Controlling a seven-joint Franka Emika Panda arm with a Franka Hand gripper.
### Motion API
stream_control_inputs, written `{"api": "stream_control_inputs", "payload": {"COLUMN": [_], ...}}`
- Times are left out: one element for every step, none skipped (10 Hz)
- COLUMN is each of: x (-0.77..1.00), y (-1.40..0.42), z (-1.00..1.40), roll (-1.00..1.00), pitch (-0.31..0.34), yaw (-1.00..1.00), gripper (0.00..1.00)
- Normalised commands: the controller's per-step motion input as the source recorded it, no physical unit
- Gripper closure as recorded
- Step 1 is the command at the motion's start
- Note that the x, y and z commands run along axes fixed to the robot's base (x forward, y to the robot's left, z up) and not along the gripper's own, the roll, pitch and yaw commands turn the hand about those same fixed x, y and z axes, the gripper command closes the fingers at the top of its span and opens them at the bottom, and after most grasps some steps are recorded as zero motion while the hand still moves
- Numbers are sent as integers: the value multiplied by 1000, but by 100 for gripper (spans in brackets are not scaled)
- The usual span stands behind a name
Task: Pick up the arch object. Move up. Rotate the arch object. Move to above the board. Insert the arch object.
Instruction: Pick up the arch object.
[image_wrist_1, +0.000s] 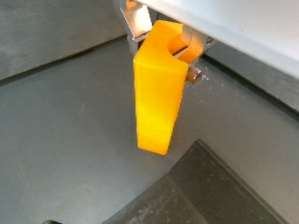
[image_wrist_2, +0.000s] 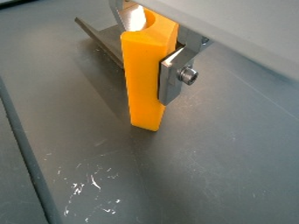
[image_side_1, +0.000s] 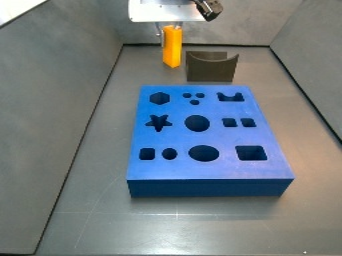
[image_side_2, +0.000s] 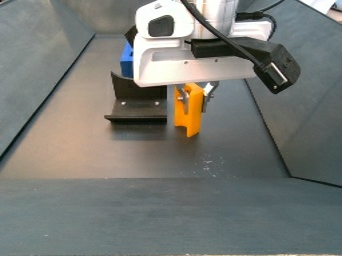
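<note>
The arch object (image_wrist_1: 159, 92) is a slim yellow-orange block with a curved notch at its upper end. It stands upright between the fingers of my gripper (image_wrist_1: 163, 45), which is shut on its upper end. It shows in both wrist views (image_wrist_2: 145, 77) and both side views (image_side_1: 173, 46) (image_side_2: 189, 108). It is resting on the grey floor. The board (image_side_1: 207, 140) is a thick blue slab with dark cut-out holes. It lies nearer the camera than my gripper (image_side_1: 173, 27) in a side view, and mostly hidden behind the arm in a side view (image_side_2: 126, 58).
The fixture (image_side_1: 210, 66), a dark bracket, stands on the floor beside the held block, between it and the board's far edge; it also shows in a side view (image_side_2: 134, 104). Grey walls enclose the floor. A scuffed patch (image_wrist_2: 91, 188) marks the floor.
</note>
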Motion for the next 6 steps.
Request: {"api": "stream_control_inputs", "payload": {"x": [0,0,0,0,0,0], "y": [0,0,0,0,0,0], "z": [0,0,0,0,0,0], "roll": [0,0,0,0,0,0], "pitch": [0,0,0,0,0,0], "yaw": [0,0,0,0,0,0], "gripper": [100,100,100,100,100,100]}}
